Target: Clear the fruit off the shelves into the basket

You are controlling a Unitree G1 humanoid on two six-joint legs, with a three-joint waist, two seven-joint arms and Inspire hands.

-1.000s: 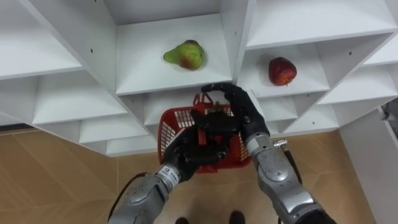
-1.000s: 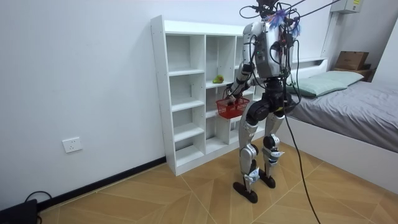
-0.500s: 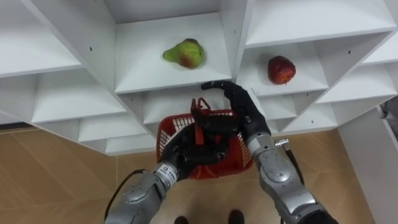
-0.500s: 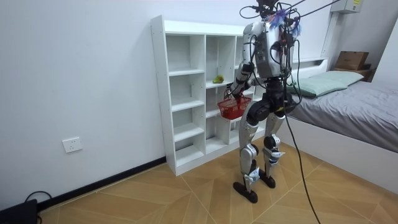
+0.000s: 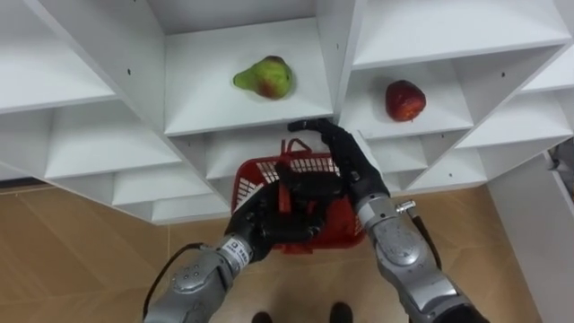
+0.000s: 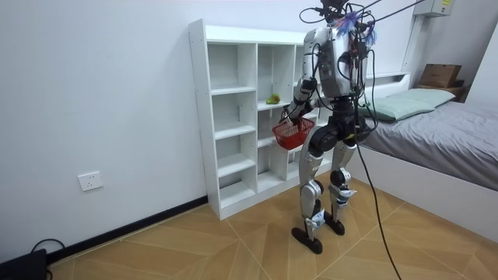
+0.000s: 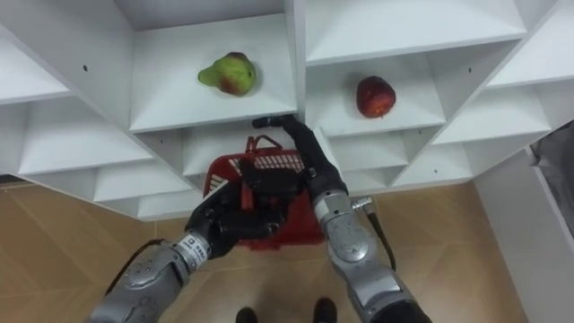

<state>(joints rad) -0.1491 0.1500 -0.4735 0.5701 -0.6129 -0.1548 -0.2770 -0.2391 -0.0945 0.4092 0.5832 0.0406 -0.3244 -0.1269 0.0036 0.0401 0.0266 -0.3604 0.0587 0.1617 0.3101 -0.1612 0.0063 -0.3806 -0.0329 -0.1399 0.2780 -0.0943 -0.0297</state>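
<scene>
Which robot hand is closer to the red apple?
Right. The right hand reaches up over the basket, just below and left of the apple. The left hand is lower and farther left, curled round the basket's handle.

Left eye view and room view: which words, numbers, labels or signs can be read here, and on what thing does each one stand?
No text here can be read.
White tag by the left hand: dark print, too small to read.
Yellow sign high on the wall, at the room view's right: too blurred to read.
Red basket, pear, apple, white shelf: no print seen.
</scene>
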